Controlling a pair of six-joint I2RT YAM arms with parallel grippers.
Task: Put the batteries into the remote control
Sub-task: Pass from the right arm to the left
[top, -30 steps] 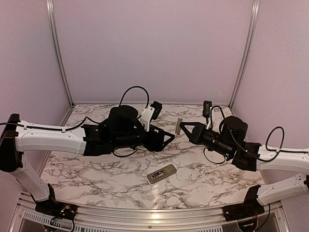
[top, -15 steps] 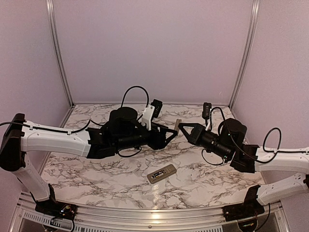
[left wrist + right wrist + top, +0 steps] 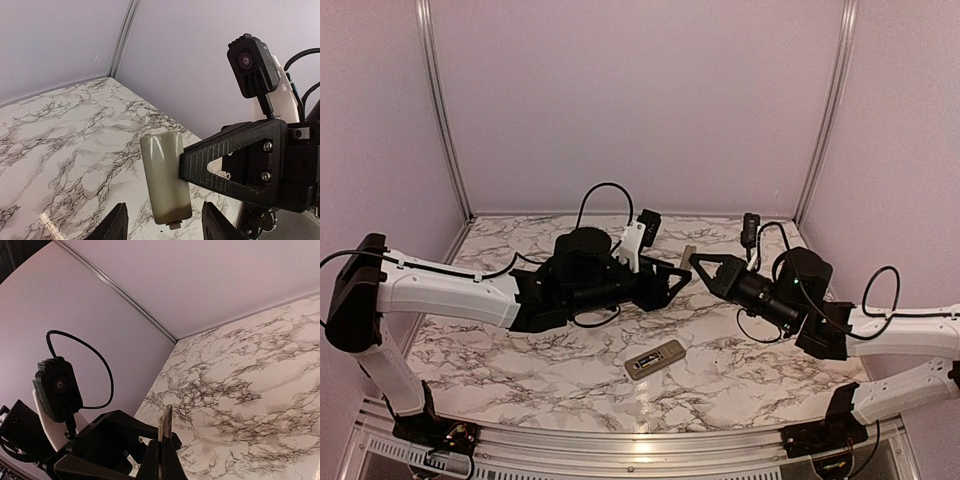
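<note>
The remote control (image 3: 655, 358) lies flat on the marble table, near the front middle, with a dark patch at its left end. My right gripper (image 3: 697, 264) is shut on the small flat grey cover piece (image 3: 689, 256) and holds it above the table. In the right wrist view the cover (image 3: 165, 424) stands edge-on above the closed fingers (image 3: 161, 460). My left gripper (image 3: 682, 274) is open, its tips just left of the cover. In the left wrist view the cover (image 3: 164, 180) hangs between my open left fingers (image 3: 116, 226), apart from them. No batteries show.
The marble table (image 3: 520, 350) is walled by plain panels with metal corner posts (image 3: 440, 110). The right arm's wrist camera (image 3: 251, 65) and black finger (image 3: 235, 160) fill the right side of the left wrist view. Cables loop above both wrists.
Both grippers have closed in on each other. The left gripper has moved right until its open tips flank the cover piece held by the right gripper. The remote has not moved.
</note>
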